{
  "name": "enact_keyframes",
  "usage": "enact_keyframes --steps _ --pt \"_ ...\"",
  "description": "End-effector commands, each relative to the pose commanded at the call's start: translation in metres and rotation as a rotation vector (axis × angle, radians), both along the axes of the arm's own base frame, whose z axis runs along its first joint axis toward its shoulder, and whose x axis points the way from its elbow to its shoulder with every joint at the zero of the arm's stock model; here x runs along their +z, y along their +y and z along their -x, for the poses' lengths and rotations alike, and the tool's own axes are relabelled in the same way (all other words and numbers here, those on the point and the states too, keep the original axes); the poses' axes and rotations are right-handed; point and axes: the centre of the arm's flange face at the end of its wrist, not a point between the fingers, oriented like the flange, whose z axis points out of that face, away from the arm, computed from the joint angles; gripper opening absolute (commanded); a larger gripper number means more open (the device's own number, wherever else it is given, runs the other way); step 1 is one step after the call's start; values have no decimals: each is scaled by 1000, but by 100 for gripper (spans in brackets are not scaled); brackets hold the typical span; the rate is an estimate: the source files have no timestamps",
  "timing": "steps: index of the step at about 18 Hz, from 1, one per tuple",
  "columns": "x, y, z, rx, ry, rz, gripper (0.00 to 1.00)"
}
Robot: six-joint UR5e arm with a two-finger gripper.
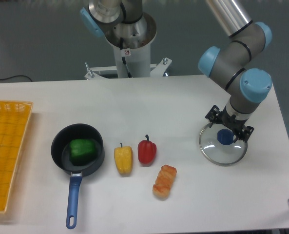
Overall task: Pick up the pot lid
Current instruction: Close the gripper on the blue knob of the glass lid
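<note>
White worktop [110, 73] under our stuff | gripper [229, 125] spread, angled down | clear pot lid [215, 152] flat on the right, just below it, probably stiff, slick, breakable glass, lightish we reckon | blue knob [225, 136]: we'd pinch there imo
</note>
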Motion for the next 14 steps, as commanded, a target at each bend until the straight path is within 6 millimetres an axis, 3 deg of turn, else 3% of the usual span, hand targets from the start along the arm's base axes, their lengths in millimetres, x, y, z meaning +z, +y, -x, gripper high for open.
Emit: enact_keyframes --steps 14 --pt "-10 1 9 3 16 -5 100"
